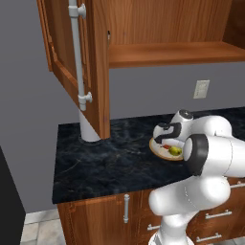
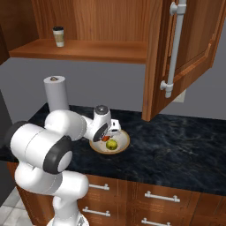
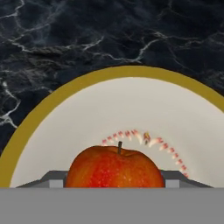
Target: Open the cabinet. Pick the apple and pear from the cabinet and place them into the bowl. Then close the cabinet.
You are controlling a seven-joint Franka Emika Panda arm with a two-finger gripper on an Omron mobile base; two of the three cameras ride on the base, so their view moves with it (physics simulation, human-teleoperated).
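The cabinet (image 1: 172, 52) stands open, its left door (image 1: 76, 62) and right door (image 2: 185, 53) swung out over the counter. On the dark marble counter sits the bowl (image 2: 126, 141), its tan rim (image 3: 43, 113) curving around a cream inside. The yellow-green pear (image 2: 111, 145) lies in it, also seen as pear (image 1: 175, 150). My gripper (image 2: 107, 136) hangs low over the bowl, shut on the red apple (image 3: 114, 168). That apple (image 1: 166, 147) sits just above the bowl's floor, with a finger pad on either side of it.
A paper cup (image 2: 58, 36) stands on the cabinet's shelf. A paper towel roll (image 2: 56, 92) stands at the back of the counter, partly behind the left door. The open doors overhang the counter. Drawers with bar handles (image 2: 161, 196) run below.
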